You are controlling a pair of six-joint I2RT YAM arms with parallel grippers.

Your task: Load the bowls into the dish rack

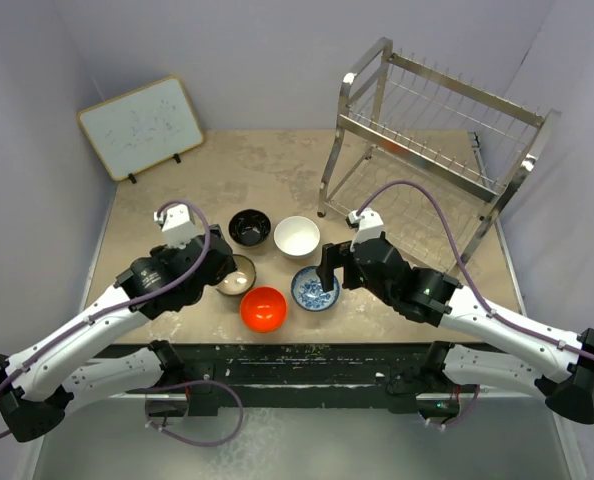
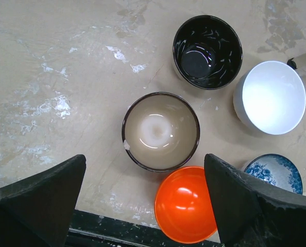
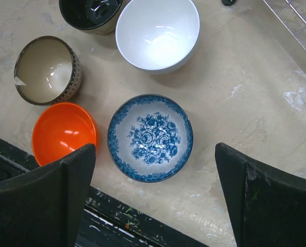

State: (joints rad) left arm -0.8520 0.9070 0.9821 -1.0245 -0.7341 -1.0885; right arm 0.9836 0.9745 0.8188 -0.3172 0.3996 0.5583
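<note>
Jaws of both grippers are spread wide and hold nothing. R gripper (image 3: 154, 154) hangs over the blue-and-white bowl (image 3: 150, 138), which shows between its two black fingers (image 3: 45, 200) in the wrist view; if a finger touches the rim, I cannot tell. L gripper (image 2: 145, 172) hangs in the same way over the tan bowl (image 2: 160, 131), dark outside w/ pale inside and a small pale mark at the rim. All five bowls stand upright on the table (image 1: 267, 170), close together in front of the arms, in approx. two rows. Near row is the tan one, orange bowl (image 1: 263, 307) and the blue-and-white one, w/ the orange nearest to the table edge and just beside both neighbours. Far row is black bowl (image 1: 249, 227) on the left and white bowl (image 1: 297, 237) on the right, almost touching each other. Dish rack (image 1: 437, 150) stands upright at the far right of the table, shiny metal w/ two tiers; its front-left leg is near the white bowl. Whiteboard (image 1: 140, 127) w/ wood frame leans at the far left corner, well apart from the bowls.
</note>
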